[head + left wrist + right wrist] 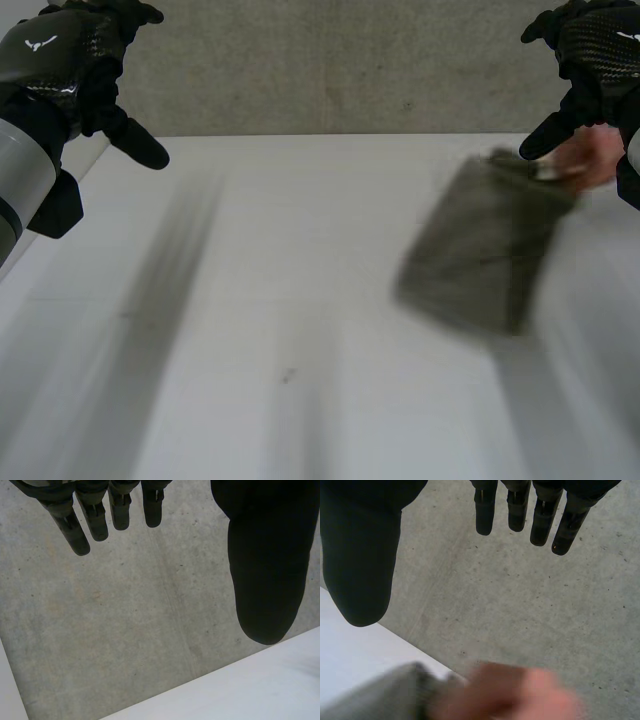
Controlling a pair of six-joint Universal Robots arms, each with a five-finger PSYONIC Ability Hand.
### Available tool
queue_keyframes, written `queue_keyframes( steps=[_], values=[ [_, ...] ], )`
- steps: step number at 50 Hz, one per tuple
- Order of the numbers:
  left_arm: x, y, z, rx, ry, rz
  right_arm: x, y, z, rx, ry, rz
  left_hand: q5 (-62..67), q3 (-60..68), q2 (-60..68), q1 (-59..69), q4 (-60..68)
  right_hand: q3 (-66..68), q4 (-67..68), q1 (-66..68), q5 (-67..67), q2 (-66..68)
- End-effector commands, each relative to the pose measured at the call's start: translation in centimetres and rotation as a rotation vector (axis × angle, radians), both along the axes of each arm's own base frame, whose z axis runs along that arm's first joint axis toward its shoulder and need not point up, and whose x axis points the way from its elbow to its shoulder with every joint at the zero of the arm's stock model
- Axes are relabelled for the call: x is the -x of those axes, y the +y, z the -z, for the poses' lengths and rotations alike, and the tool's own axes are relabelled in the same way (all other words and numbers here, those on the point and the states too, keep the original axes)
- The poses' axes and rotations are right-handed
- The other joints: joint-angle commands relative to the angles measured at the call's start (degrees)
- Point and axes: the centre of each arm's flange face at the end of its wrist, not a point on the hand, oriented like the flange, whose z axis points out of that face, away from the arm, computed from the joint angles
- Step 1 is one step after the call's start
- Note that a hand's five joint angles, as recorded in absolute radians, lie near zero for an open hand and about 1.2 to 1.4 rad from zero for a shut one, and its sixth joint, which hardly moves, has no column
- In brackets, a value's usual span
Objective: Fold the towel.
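Smooth white table (250, 330) bears a grey, roughly rectangular towel (480, 250).

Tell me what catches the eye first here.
A person's hand is at the far corner of a grey-green towel on the right side of the white table. The robot's left hand and right hand hang open above the table's far corners, touching nothing.

White table (250, 300) bears a grey-green towel (485, 250)

Olive-grey towel (480, 250); white table (250, 300); speckled grey concrete (125, 630).
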Motion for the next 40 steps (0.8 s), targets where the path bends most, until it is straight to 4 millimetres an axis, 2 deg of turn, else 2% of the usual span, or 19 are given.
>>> queue_keyframes(
  steps=[1, 40],
  values=[
    [0.00, 0.02, 0.07, -0.003, -0.001, 0.000, 0.03, 0.09, -0.14, 0.004, -0.001, 0.001, -1.37, 0.44, 0.52, -0.25, 0.43, -2.33, -3.53, -4.64, -3.81, -4.19],
    [-0.11, 0.18, -0.06, 0.002, -0.001, -0.001, 0.14, 0.36, -0.63, 0.019, -0.005, 0.001, -1.37, 0.44, 0.52, -0.25, 0.43, -2.33, -3.53, -4.64, -3.81, -4.19]
  ],
)
